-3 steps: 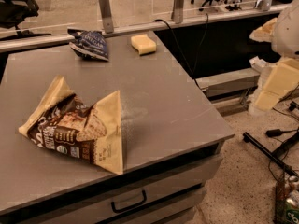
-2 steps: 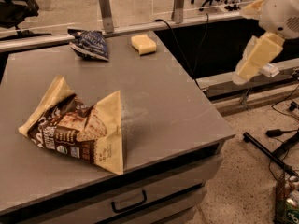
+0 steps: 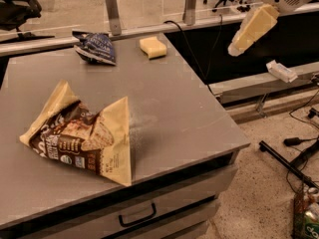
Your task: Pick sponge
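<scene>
The sponge (image 3: 153, 47) is a small pale yellow foam block lying flat near the far right corner of the grey table (image 3: 174, 113). My gripper (image 3: 238, 48) hangs in the air to the right of the table, well right of the sponge and level with it in the picture. Its pale yellow wedge-shaped finger (image 3: 253, 28) points down and to the left. It holds nothing that I can see.
A tan-and-brown snack bag (image 3: 82, 133) lies on the near left of the table. A dark blue snack bag (image 3: 95, 48) lies at the far edge, left of the sponge. A glass partition with metal posts (image 3: 190, 3) runs behind the table. Cables and a stand lie on the floor at right.
My gripper has risen and swung left, from low beside the table's right side to a higher spot nearer the sponge. Nothing on the table has moved.
</scene>
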{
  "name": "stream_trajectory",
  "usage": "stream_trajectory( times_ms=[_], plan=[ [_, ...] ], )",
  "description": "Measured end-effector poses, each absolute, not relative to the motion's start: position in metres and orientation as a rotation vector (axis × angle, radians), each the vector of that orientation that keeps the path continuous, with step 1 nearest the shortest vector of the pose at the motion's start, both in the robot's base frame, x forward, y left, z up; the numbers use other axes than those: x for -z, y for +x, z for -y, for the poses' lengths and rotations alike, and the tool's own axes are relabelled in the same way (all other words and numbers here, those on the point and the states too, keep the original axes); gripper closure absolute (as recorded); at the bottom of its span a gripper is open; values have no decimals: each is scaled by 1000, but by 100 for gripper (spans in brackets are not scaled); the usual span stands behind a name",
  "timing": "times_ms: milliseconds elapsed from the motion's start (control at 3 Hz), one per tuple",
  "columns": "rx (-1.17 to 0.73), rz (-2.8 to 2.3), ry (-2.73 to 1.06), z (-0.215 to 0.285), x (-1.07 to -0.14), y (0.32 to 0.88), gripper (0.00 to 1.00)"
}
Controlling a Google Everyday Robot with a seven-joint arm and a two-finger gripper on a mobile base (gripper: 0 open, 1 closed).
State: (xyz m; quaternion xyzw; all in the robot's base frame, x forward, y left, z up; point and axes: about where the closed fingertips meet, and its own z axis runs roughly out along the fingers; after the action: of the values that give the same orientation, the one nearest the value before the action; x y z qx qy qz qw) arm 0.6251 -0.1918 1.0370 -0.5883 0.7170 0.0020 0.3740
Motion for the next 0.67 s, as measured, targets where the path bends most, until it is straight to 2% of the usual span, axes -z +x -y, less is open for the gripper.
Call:
stream_trajectory(
  times_ms=[333, 667],
  plan=[
    [-21, -1837, -1511, 186, -1033, 634, 0],
    [-55, -1798, -1472, 170, -1028, 665, 0]
  ],
)
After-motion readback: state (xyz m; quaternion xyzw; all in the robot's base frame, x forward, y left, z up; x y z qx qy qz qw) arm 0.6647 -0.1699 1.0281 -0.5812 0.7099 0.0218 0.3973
